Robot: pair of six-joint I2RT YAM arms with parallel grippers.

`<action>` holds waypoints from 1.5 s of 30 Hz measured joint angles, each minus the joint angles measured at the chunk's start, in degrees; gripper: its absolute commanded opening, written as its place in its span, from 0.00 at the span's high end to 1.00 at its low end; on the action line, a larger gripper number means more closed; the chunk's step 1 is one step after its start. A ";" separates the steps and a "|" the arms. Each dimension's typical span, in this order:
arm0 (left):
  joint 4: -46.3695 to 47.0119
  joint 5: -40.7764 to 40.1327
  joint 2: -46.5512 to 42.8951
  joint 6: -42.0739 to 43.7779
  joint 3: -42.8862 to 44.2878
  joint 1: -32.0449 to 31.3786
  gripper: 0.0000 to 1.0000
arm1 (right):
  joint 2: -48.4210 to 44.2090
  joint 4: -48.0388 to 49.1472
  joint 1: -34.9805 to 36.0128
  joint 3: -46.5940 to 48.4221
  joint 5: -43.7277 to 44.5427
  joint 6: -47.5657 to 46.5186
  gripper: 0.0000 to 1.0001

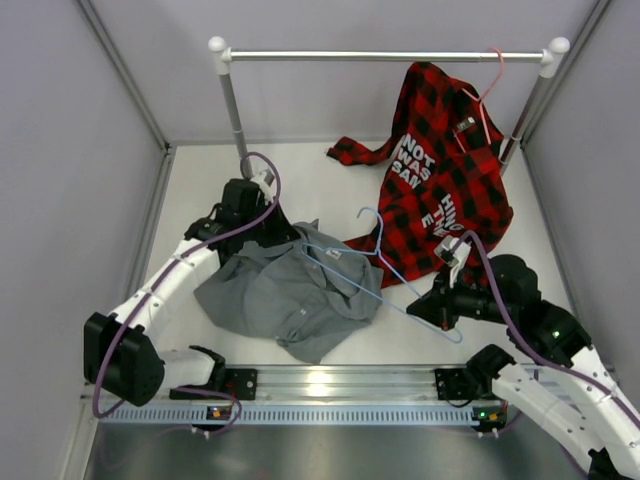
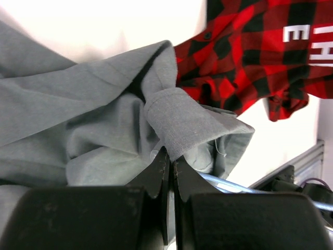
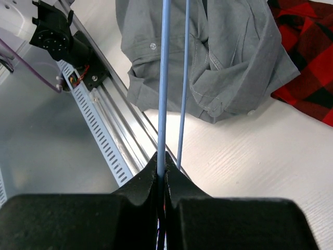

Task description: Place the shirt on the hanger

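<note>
From the top view, the grey shirt (image 1: 290,290) lies crumpled on the white surface (image 1: 330,185), near the front edge and between the 2 arms. The left tool (image 1: 280,240) sits at the shirt's back edge, near the middle. The light-blue hanger (image 1: 380,238) slants across the shirt's right part, its hook pointing toward the back. The right tool (image 1: 420,306) meets the hanger at its near right corner. A red-and-black plaid shirt (image 1: 440,190) hangs from a pink hanger (image 1: 490,85) on the rail (image 1: 385,56), its hem trailing on the surface.

In the left wrist view, the left tool (image 2: 170,164) is clenched on a folded flap of the shirt (image 2: 78,114), fingers pressed nearly together on the cloth. The plaid shirt (image 2: 250,57) lies just behind.

In the right wrist view, the right tool (image 3: 161,169) is pinched tight on 1 wire of the hanger (image 3: 163,78). A 2nd wire runs beside it, both reaching over the shirt (image 3: 229,57).
</note>
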 measured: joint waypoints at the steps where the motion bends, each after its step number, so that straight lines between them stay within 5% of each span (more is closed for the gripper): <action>1: 0.52 0.66 -0.02 -0.17 -0.20 0.00 1.00 | 0.28 0.26 0.00 -0.07 0.02 0.17 1.00; 24: 3.98 10.88 -4.11 3.13 -2.51 -1.11 1.00 | 7.54 2.05 0.00 3.96 8.33 1.92 1.00; 38: -0.90 13.79 -10.29 8.59 7.06 -17.31 1.00 | 9.81 28.46 0.00 -9.38 -5.53 6.58 1.00; 45: -9.29 8.33 -12.24 11.98 14.16 -21.81 1.00 | 3.69 44.00 0.04 -15.91 0.72 11.41 1.00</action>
